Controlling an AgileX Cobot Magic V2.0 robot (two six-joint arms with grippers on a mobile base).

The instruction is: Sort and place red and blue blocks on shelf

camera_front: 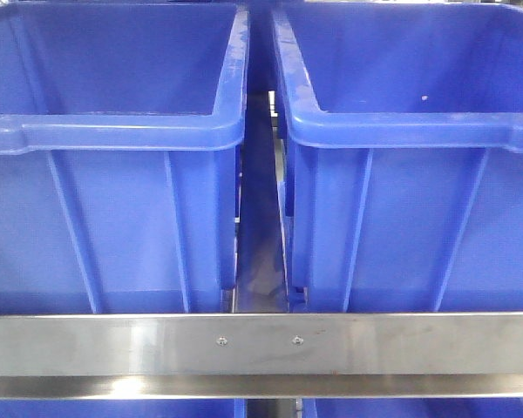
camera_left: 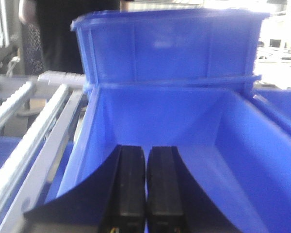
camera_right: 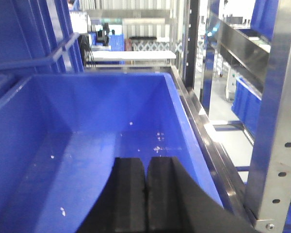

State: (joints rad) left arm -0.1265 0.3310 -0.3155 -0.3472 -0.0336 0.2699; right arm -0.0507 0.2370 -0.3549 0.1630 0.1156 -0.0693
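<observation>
Two big blue bins sit side by side on the shelf: the left bin (camera_front: 113,174) and the right bin (camera_front: 410,174), with a narrow gap between their near rims that runs back along the racking. Across the near edge lies the brushed front rail (camera_front: 87,344), two small screws (camera_front: 220,341) at its middle, and the bins' bases stand just behind it.

From the left wrist, the left gripper (camera_left: 145,189) hangs inside a bin, its black fingers (camera_left: 128,184) pressed together with only a hairline seam and nothing between them; there is bare blue floor ahead up to the far wall, and roller tracks (camera_left: 19,141) run off to the left.

The right gripper (camera_right: 146,194) is likewise pinched closed and empty over its bin, close to the right-hand wall, with a perforated steel upright (camera_right: 276,121) just beyond.

No red or blue block shows in any view.
</observation>
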